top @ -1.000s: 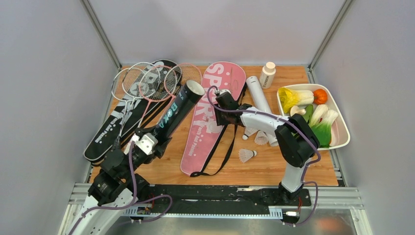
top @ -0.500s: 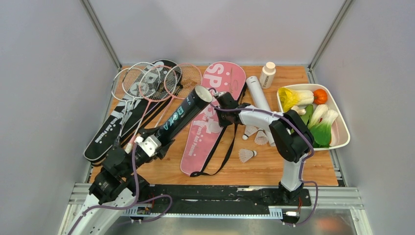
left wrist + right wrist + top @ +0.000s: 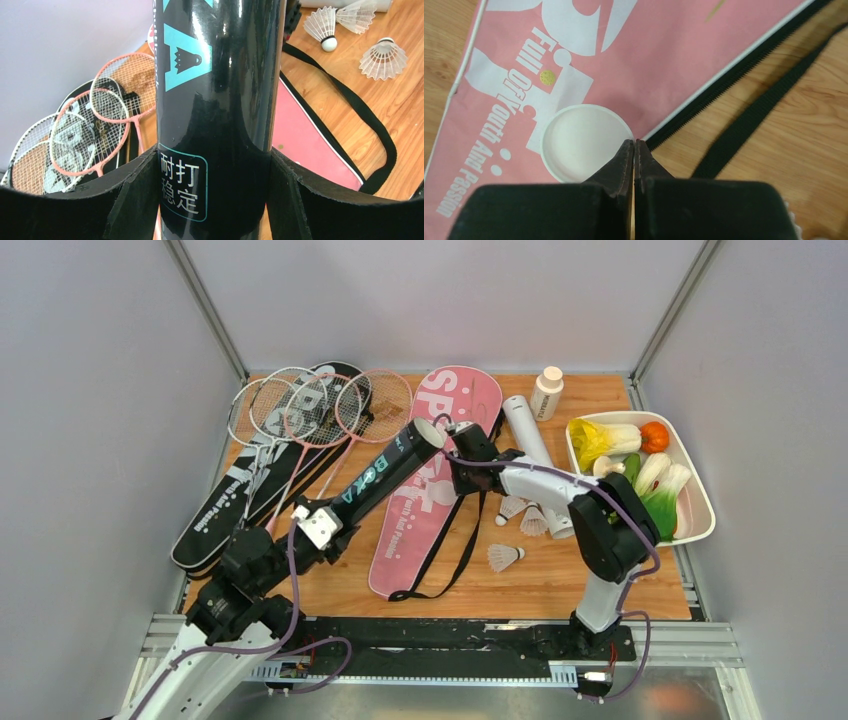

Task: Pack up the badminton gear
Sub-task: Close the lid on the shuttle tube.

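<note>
Rackets (image 3: 300, 405) stacked on the far-left bag (image 3: 215, 508), left of the centre bag (image 3: 455, 390). Shuttlecocks (image 3: 505, 557) right of that bag, before a lying tube (image 3: 522, 425); bottle (image 3: 546, 392) behind, tray (image 3: 706, 502) far right.

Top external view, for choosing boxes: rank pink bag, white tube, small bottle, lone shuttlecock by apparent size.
1. pink bag
2. white tube, partly under the right arm
3. small bottle
4. lone shuttlecock

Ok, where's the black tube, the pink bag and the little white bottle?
black tube (image 3: 385, 472), top view, the middle of its printed side.
pink bag (image 3: 480, 402), top view, its wide round end.
white bottle (image 3: 545, 398), top view, its body below the cap.
</note>
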Robot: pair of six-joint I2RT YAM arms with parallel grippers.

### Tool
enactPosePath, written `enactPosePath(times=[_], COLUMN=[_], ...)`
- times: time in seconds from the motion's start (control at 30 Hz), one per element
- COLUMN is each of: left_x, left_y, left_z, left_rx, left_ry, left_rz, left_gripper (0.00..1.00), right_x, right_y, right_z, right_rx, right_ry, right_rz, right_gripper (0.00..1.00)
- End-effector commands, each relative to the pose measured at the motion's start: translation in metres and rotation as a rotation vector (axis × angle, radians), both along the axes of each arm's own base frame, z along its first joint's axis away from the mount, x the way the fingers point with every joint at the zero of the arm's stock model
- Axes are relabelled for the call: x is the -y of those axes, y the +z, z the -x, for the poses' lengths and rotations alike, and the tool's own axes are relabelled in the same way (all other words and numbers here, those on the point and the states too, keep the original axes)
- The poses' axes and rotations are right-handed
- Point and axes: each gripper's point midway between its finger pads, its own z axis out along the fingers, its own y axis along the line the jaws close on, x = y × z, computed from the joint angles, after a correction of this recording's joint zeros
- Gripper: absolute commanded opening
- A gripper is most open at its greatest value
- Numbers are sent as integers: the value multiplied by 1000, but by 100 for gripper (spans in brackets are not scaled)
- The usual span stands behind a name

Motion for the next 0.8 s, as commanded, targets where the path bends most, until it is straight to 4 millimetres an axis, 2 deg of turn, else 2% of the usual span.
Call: enactPosePath(times=[0.0, 0.2, 0.4, 0.53, 0.77], left_x=[0, -6, 6, 7, 9], left_y=[34, 30, 36, 38, 41], left_z=[4, 3, 15, 14, 13], left_rx=[88, 113, 178, 215, 281], left_ry=[-28, -28, -137, -143, -165], left_rz=[8, -81, -82, -88, -129], left_gripper=[0, 0, 0, 0, 0], right_x=[14, 41, 75, 81, 79], right_y=[57, 96, 179, 233, 297], right_z=[-6, 4, 15, 37, 87], right_rx=[103, 155, 300, 387, 504], right_ry=[-58, -100, -108, -24, 178], right_rz=[-115, -236, -416, -542, -668], right_gripper=[0, 0, 0, 0, 0])
